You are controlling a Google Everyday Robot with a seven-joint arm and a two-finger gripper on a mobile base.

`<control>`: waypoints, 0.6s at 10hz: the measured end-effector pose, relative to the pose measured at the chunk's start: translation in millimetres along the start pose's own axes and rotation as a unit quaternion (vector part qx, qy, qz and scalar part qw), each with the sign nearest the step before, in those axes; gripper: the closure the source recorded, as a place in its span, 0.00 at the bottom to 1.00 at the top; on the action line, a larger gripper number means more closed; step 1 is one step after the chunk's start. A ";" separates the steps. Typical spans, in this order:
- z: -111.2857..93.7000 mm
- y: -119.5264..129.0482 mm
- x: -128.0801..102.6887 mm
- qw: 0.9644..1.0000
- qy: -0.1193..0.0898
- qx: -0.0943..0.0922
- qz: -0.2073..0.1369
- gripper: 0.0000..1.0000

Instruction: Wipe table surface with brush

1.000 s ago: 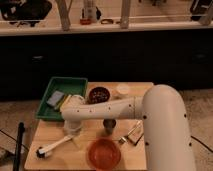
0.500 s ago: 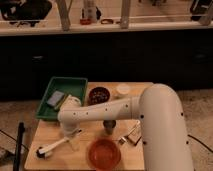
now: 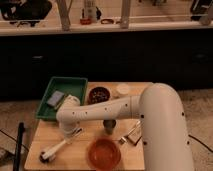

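Gripper (image 3: 71, 134) sits over the upper handle of the brush (image 3: 56, 149); fingers are nearly closed. Brush lies on the table surface (image 3: 75, 157) at 7 o'clock from the green tray (image 3: 47, 97), dark head toward the near-left corner. For a good stroke: keep head flat on the planks, sweep clear of the orange bowl (image 3: 104, 153).

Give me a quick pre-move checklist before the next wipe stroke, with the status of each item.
1. Gripper at the upper end of the brush: ok.
2. Firm grasp on the handle: cannot tell.
3. Brush head down on the table surface near the front-left corner: ok.
4. Orange bowl close to the right of the stroke path: not ok.
5. Green tray behind the arm, apart from the brush: ok.
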 end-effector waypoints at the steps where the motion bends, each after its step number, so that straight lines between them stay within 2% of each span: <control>1: -0.2 0.5 0.3 1.000 0.000 0.000 -0.001 1.00; 4: -6.6 -4.9 -9.2 1.000 -0.003 0.010 -0.007 1.00; 6: -15.2 -3.9 -8.4 1.000 0.008 0.009 -0.003 1.00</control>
